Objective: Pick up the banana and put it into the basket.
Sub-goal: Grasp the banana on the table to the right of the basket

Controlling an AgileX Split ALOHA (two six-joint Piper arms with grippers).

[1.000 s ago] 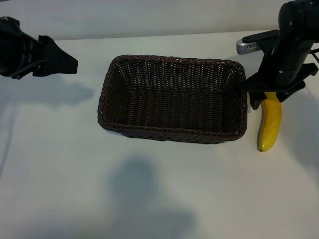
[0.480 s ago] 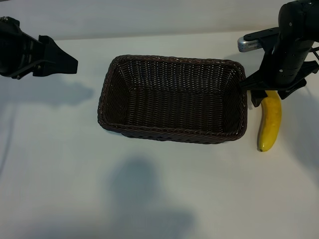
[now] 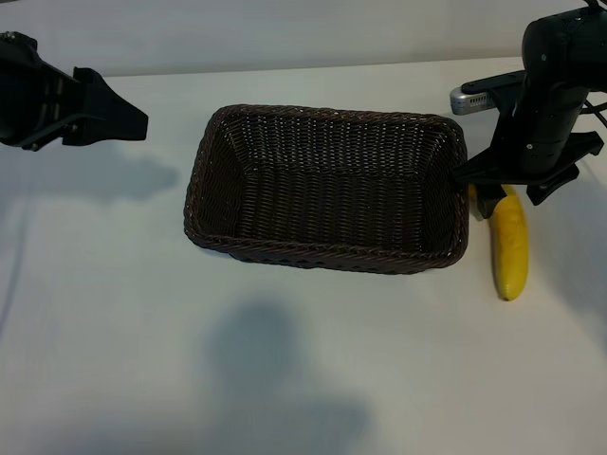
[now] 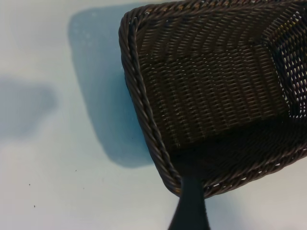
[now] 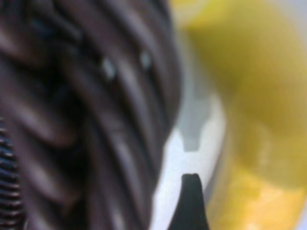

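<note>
The yellow banana (image 3: 509,248) lies on the white table just right of the dark brown wicker basket (image 3: 327,111), lengthwise along its short side. My right gripper (image 3: 517,197) is down over the banana's far end, open, its fingers astride it. In the right wrist view one dark fingertip (image 5: 191,201) stands in the narrow gap between the basket wall (image 5: 96,120) and the banana (image 5: 259,96). My left gripper (image 3: 128,114) hangs open at the far left, well away from the basket; its wrist view shows one finger (image 4: 189,208) above a basket corner (image 4: 144,110).
The basket's right wall stands very close to the banana and to the right gripper's inner finger. White table lies open in front of the basket and to the banana's right. Arm shadows fall on the table at the front and left.
The right gripper has come down a little over the banana's far end. The banana has turned slightly, its near end sliding right and forward. The left arm has not moved.
</note>
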